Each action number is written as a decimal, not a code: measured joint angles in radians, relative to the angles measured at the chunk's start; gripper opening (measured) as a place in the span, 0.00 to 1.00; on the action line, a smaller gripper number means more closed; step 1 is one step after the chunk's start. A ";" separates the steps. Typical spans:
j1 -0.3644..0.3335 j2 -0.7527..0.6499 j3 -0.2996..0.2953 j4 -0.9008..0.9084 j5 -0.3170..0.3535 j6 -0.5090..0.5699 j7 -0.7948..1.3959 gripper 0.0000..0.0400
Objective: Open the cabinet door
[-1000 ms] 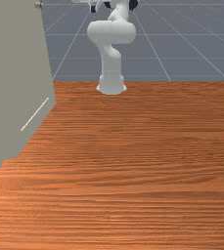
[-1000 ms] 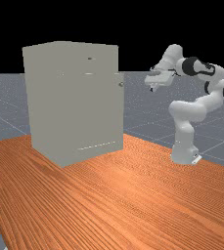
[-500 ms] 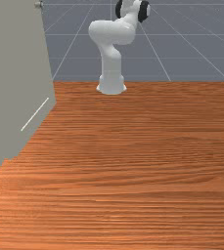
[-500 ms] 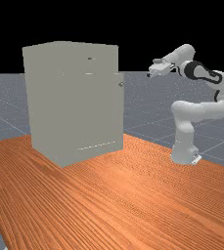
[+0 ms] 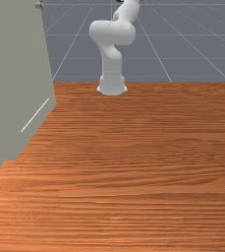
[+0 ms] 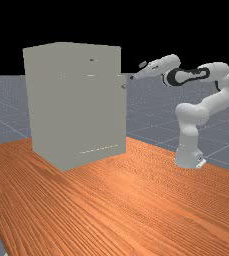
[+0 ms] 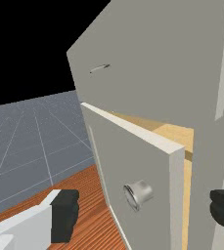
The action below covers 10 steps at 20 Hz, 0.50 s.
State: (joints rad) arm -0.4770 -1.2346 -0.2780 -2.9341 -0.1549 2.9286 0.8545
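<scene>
Above the wooden table (image 6: 136, 200), beside the cabinet (image 6: 71, 100), poised with gripper (image 7: 145, 211) wide open, empty and short of the knob (image 7: 142, 191) on the cabinet's ajar door (image 7: 118, 161), roughly centred ahead between the fingers (image 7: 64, 215), probably needing a straight advance.

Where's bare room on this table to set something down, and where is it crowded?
Bare wood of the table lies between the cabinet and the arm's base, and onward to the front view's right and bottom edges. Crowded: around the knob on the ajar door, where the open end effector hovers close.
</scene>
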 joint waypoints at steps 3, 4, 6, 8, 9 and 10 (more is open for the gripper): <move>-0.004 0.081 -0.023 0.030 0.000 0.029 -0.005 1.00; -0.004 0.116 -0.027 0.044 0.000 0.034 -0.005 1.00; -0.004 0.165 -0.030 0.055 -0.002 0.039 -0.005 1.00; -0.003 0.222 -0.029 0.064 -0.004 0.059 -0.003 1.00; -0.002 0.250 -0.026 0.065 -0.005 0.078 0.000 1.00; 0.002 0.269 -0.023 0.066 -0.005 0.089 0.001 1.00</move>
State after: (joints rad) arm -0.4748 -0.9653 -0.3012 -2.8686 -0.1597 3.0179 0.8556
